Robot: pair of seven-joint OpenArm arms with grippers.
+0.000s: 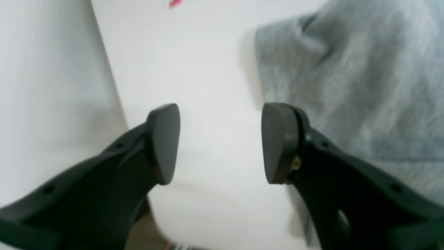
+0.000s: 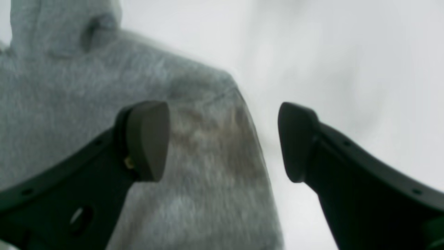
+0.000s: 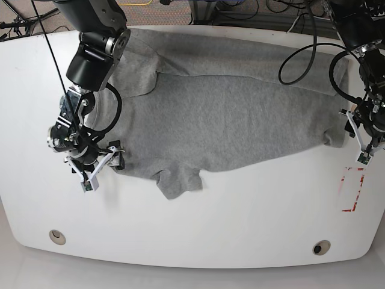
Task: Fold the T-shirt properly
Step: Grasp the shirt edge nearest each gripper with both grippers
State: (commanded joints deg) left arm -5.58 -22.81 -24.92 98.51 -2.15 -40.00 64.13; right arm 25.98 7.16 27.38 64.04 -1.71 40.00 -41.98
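A white table (image 3: 198,229) carries a red-marked label (image 3: 352,189) near its edge, with what look like cables (image 3: 240,7) behind.

Two black arms trailing looped black cables (image 3: 296,60); matte black jaws with rounded grey pads (image 1: 166,142); small brass screws.

Base view high overhead, looking down on the whole white rounded surface (image 3: 192,229), both wrist views close and blurred, each sighting past its own black two-fingered claw, left claw (image 1: 221,142), right claw (image 2: 223,140), all three sharing the heather-grey cotton T-shirt (image 3: 222,120).
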